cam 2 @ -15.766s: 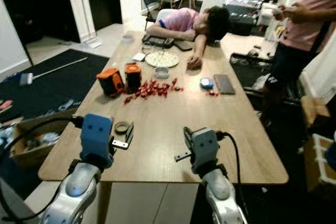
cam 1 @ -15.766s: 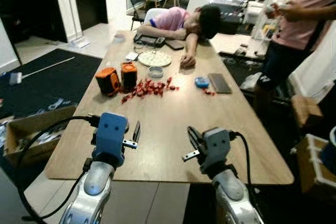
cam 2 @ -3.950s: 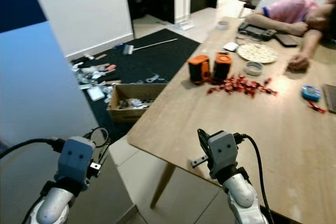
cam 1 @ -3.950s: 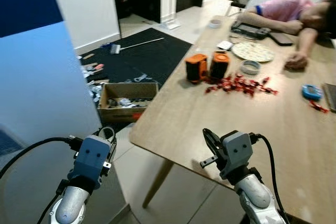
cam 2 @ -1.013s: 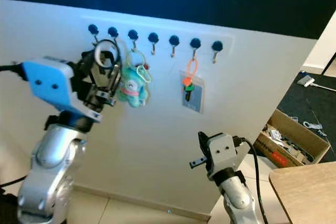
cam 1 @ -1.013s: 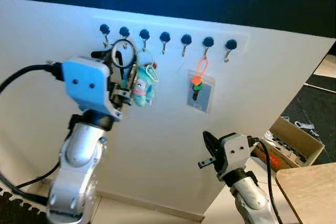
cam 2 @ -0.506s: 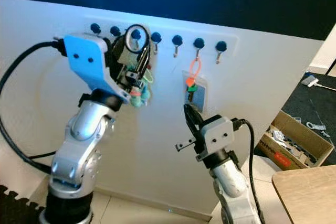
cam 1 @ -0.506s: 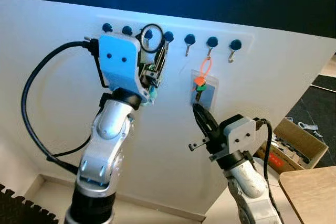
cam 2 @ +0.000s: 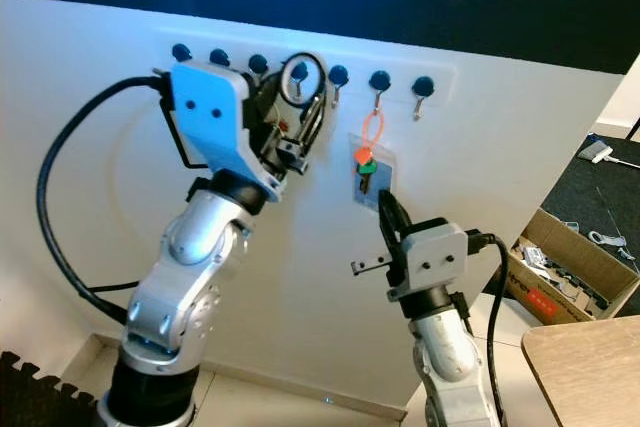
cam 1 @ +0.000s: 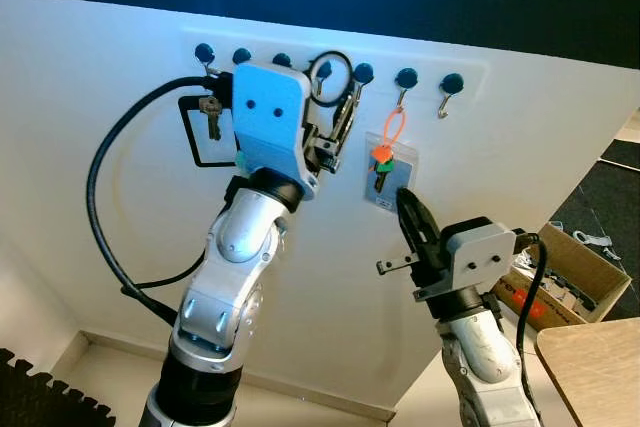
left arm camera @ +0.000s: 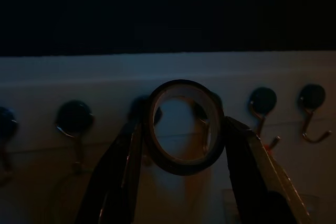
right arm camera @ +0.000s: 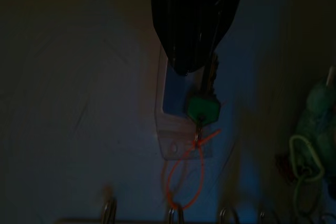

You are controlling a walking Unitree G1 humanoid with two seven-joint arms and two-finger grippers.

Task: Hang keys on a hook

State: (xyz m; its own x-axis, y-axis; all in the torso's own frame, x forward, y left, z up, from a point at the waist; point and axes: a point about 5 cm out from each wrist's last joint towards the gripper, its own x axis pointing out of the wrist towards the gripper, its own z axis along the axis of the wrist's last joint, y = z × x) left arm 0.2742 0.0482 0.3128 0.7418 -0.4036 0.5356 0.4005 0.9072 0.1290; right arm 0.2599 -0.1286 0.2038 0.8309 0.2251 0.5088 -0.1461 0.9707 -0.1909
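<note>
Hanging stage, not yet complete. The left tool is raised to the row of hooks on the white wall panel, its two black fingers pinching a roll of tape from either side. In the left wrist view the roll stands just before two dark hook knobs, its opening framing the wall between them; whether it has caught a hook cannot be told, and no keys hanging from the roll can be made out. What is left, by this reading: bring the roll over a hook tip, lower it, and let go.

The right tool is lifted toward the wall below the orange loop with green key and card sleeve; its fingers appear pressed together and hold nothing, their tips close to the green key.

Room for moving: the hooks stand close together, so sideways freedom for the roll is small. A key hangs from the leftmost hook, and a green charm hangs near the left arm. The rightmost hook is bare, with plain wall beneath. A cardboard box and a table corner lie close together, at lower right.
</note>
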